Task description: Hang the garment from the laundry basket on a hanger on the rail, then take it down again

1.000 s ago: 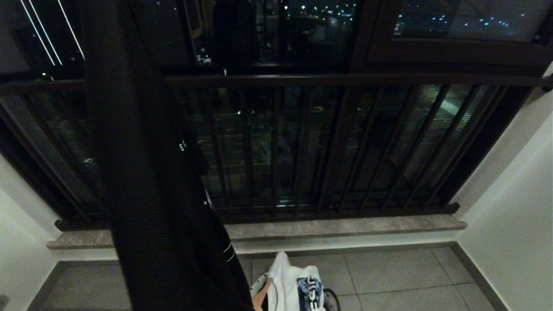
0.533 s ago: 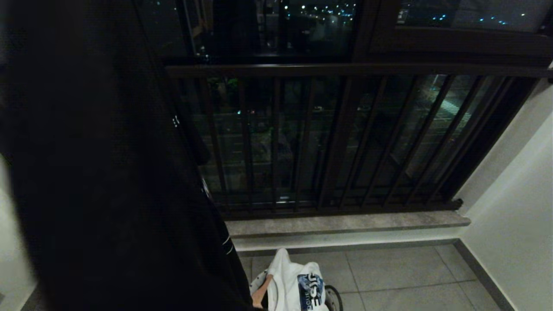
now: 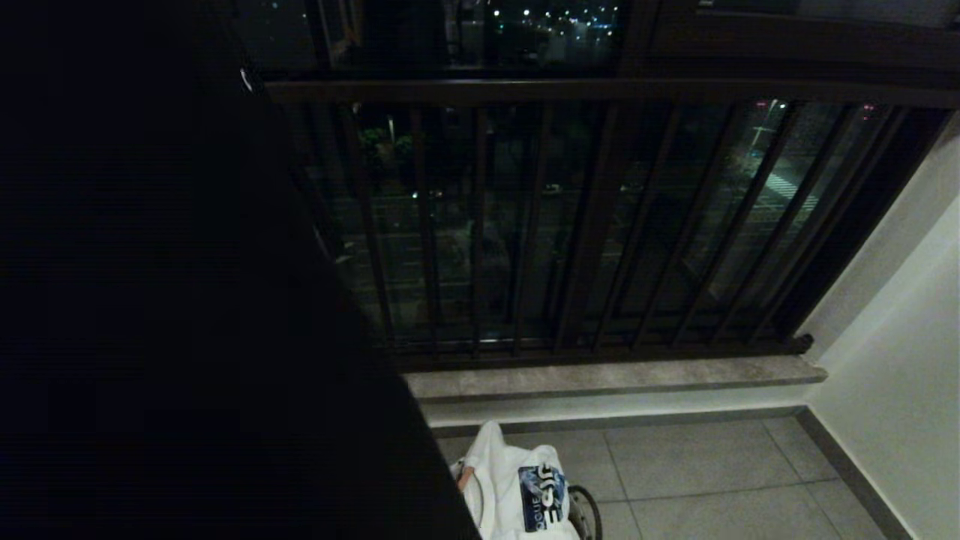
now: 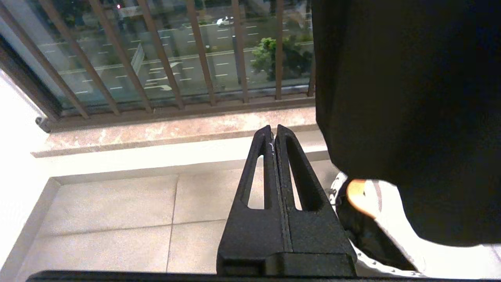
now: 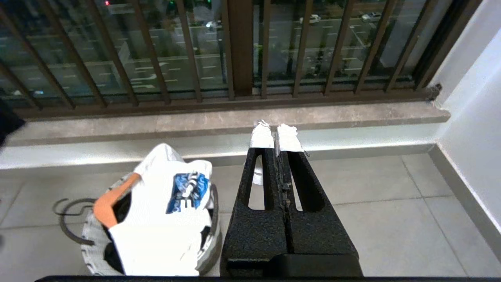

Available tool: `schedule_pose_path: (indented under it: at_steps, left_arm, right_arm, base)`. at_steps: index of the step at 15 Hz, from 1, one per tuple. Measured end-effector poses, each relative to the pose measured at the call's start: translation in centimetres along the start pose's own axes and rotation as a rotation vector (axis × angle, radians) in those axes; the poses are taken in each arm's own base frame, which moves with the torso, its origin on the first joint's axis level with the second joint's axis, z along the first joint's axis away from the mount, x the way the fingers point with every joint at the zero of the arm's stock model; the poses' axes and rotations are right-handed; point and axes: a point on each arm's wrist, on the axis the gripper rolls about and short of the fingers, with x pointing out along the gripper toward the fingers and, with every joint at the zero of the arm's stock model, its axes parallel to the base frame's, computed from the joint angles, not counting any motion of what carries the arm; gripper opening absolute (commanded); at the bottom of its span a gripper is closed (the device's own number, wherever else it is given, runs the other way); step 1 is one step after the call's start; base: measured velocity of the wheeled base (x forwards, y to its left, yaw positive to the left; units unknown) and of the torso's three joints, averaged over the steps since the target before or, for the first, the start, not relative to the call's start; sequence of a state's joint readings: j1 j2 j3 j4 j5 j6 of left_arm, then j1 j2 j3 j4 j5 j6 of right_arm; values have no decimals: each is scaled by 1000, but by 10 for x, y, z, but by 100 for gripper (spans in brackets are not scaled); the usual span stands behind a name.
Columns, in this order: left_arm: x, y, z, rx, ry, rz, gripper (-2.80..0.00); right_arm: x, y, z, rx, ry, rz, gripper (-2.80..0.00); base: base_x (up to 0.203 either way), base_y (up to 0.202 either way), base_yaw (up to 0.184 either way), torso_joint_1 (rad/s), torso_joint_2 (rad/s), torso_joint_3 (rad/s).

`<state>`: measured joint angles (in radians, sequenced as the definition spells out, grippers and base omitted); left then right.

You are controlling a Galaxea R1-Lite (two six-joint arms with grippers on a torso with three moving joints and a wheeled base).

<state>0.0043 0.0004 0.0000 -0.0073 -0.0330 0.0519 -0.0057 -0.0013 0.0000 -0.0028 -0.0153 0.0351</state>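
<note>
Both claws clenched, empty: left claw, right claw. We risk snagging the dark hanging cloth reaching the garment in the laundry basket.

The laundry basket stands on the tiled floor, near the low stone ledge under the railing. It is small and round, with pale soft sides, a pale, dark-flecked rim and a black ring handle lying flat beside it. A white garment with a blue print is heaped in it and hangs over the rim.
</note>
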Motion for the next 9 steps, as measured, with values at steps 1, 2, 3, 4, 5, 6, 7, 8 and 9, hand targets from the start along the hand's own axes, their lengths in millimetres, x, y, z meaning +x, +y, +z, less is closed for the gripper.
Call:
schedule_pose_path:
  at_steps: [1, 2, 3, 4, 5, 6, 7, 8, 9]
  left_arm:
    - [0, 0, 0, 0, 0, 0, -280]
    - [0, 0, 0, 0, 0, 0, -280]
    - [0, 0, 0, 0, -1, 0, -280]
    - [0, 0, 0, 0, 0, 1, -280]
    - [0, 0, 0, 0, 0, 0, -280]
    - [0, 0, 0, 0, 0, 0, -280]
    - [0, 0, 0, 0, 0, 0, -280]
    - [0, 0, 0, 0, 0, 0, -280]
    - [0, 0, 0, 0, 0, 0, -280]
  right_arm:
    - [0, 0, 0, 0, 1, 0, -280]
    - [0, 0, 0, 0, 0, 0, -280]
    - [0, 0, 0, 0, 0, 0, -280]
    - [0, 0, 0, 0, 0, 0, -280]
    - [0, 0, 0, 0, 0, 0, -280]
    - [0, 0, 0, 0, 0, 0, -280]
    - [0, 0, 0, 0, 0, 0, -280]
    - [0, 0, 0, 0, 0, 0, -280]
    - [0, 0, 0, 0, 0, 0, -280]
  base:
    - [0, 0, 0, -201, 540, 347]
    - [0, 0, 0, -195, 540, 347]
    - [0, 0, 0, -203, 528, 344]
    - [0, 0, 0, -178, 527, 354]
    - [0, 0, 0, -165, 528, 359]
    - [0, 0, 0, -160, 503, 349]
    - [0, 0, 0, -156, 513, 361]
    - [0, 0, 0, -152, 507, 349]
    - [0, 0, 0, -140, 498, 357]
